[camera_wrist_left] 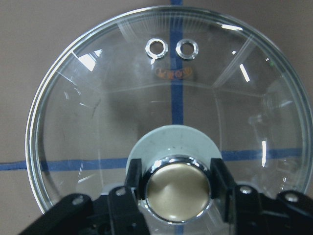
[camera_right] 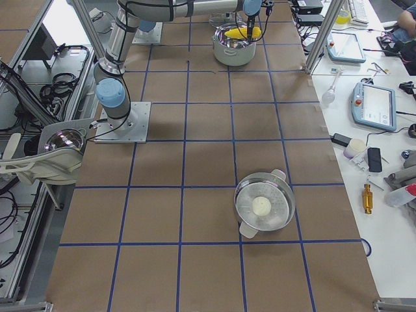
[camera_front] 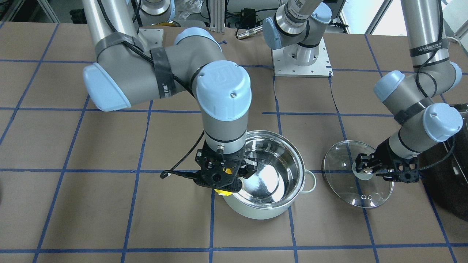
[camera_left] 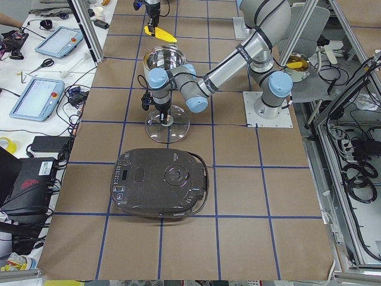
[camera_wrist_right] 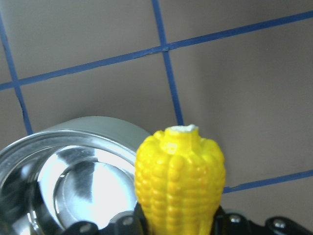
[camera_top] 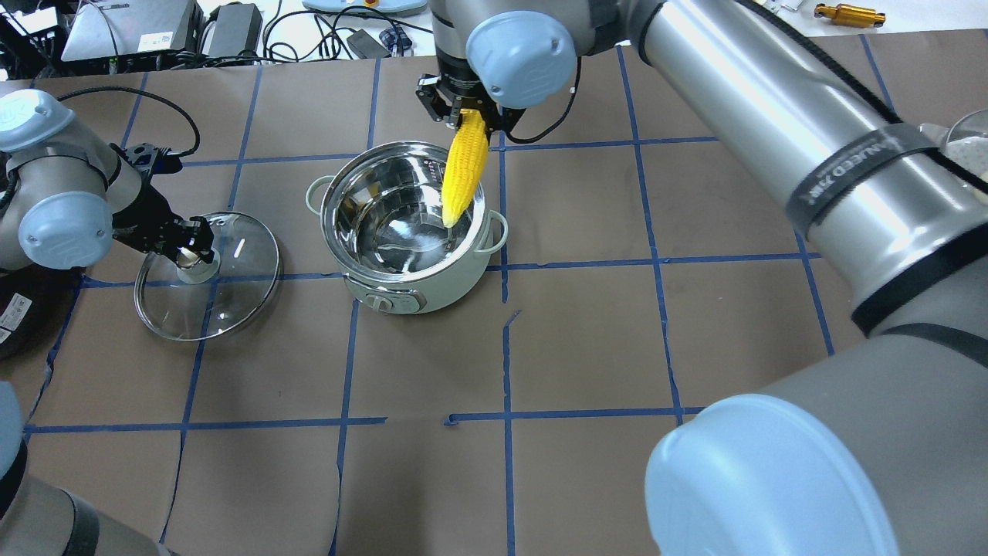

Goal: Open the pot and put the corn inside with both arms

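Note:
The mint-green pot [camera_top: 409, 287] stands open on the table, its steel inside empty; it also shows in the front view [camera_front: 256, 211]. My right gripper [camera_top: 469, 116] is shut on the thick end of the yellow corn [camera_top: 465, 174] and holds it tilted over the pot's far rim, tip pointing into the pot. The right wrist view shows the corn [camera_wrist_right: 178, 181] above the pot rim [camera_wrist_right: 73, 132]. The glass lid [camera_top: 231, 289] lies on the table to the pot's left. My left gripper [camera_top: 189, 251] is shut around its gold knob [camera_wrist_left: 178, 188].
A large black appliance [camera_left: 161, 182] sits on the table beyond the lid, close to my left arm [camera_front: 449, 182]. A second steel pot [camera_right: 263, 207] with a white object in it stands far off on my right side. Blue tape lines cross the brown table.

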You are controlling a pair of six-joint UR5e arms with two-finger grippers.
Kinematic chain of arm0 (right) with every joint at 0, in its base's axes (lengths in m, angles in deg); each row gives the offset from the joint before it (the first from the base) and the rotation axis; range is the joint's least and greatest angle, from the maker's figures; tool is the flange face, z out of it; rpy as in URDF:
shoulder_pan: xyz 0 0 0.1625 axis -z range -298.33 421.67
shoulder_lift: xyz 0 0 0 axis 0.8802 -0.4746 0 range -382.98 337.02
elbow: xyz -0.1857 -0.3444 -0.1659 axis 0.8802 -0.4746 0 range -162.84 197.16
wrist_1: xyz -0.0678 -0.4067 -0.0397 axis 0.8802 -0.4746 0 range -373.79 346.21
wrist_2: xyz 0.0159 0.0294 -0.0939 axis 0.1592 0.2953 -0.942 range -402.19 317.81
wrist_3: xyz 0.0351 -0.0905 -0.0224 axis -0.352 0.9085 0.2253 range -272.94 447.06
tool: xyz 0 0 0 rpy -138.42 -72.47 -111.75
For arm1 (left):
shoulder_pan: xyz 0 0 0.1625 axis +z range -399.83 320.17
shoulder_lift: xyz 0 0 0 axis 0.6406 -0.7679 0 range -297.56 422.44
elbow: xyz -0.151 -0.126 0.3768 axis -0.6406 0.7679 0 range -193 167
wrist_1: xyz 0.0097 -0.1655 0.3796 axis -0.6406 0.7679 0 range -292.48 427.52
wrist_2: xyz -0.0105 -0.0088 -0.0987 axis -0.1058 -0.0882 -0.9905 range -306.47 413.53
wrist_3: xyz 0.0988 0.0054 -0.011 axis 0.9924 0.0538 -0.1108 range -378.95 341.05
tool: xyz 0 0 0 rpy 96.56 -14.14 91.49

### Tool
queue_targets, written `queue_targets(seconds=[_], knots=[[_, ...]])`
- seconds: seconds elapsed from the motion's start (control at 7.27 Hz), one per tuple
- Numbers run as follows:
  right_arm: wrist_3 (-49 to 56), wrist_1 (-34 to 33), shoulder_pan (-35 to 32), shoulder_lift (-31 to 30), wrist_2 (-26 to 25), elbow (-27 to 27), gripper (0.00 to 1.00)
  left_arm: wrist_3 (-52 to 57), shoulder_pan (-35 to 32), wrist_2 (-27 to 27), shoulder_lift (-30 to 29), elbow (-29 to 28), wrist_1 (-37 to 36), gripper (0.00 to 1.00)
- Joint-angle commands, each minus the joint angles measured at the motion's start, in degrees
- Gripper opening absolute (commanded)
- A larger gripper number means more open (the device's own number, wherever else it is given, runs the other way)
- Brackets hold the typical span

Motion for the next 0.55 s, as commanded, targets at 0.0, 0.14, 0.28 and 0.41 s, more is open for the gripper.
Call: queue_targets(seconds=[0.0, 0.14, 0.28, 0.41], knots=[[0.54, -1.7, -3.18, 2.49, 0.71, -1.87, 0.0, 0.77, 0.07, 0.04, -0.35, -0.15, -0.24, 0.99], [3.86, -1.88, -3.63, 2.76, 0.71, -1.78, 0.03, 0.6, -0.02, 0.04, 0.09, -0.24, -0.32, 1.0], [10.6, -2.06, -4.16, 3.63, 0.71, -1.78, 0.41, 0.42, -1.06, 0.04, 1.66, -1.03, -0.33, 1.0], [12.41, -2.06, -4.86, 3.64, 0.62, -1.61, 0.68, 0.51, -3.25, 0.74, 4.02, -3.38, 0.72, 1.0]])
